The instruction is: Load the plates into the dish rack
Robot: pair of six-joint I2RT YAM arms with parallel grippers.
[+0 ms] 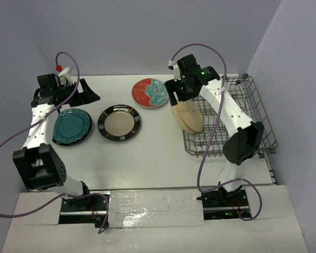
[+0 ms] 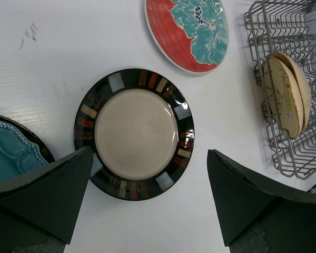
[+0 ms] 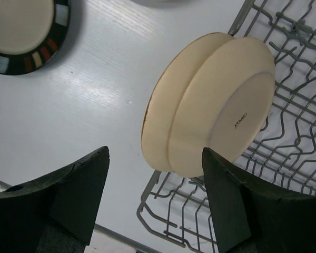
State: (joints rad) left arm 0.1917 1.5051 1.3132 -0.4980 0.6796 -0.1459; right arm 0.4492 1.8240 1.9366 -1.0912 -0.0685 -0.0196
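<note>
We see the grey wire dish rack holding two beige round ceramic plates upright at its left end. Flat on the white counter: dark striped-rim plate, glossy red floral plate, teal plate. Left end effector and right end effector are both released and empty.

We see two beige plates standing on edge at the left end of the grey wire dish rack, while the red plate, the striped-rim plate and the teal plate lie flat to its left.
</note>
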